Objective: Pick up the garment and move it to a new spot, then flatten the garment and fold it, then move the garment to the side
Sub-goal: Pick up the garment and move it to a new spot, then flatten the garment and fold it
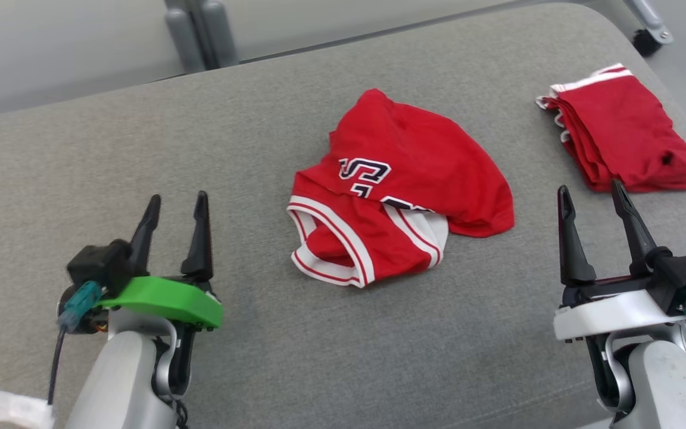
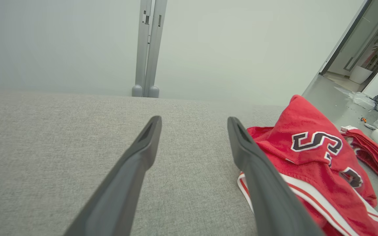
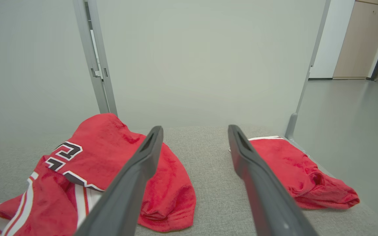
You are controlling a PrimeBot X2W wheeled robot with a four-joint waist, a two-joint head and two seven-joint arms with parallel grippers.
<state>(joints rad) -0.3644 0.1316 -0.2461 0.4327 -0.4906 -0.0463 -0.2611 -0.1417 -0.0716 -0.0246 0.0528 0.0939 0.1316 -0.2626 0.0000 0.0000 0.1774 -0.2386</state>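
Right now, the garment lies crumpled in a heap at the middle of the grey padded surface, printed letters up and a white-trimmed opening on its near side. Your left gripper and right gripper both stand with fingers apart and empty, near, one on each flank of the heap, touching no cloth. The pick-and-move looks still to be done; flattening, folding and shifting aside are all left. A second red piece, neatly folded, sits at the far right, well apart. You have no bin or basket to mind: both pieces lie straight on the surface.
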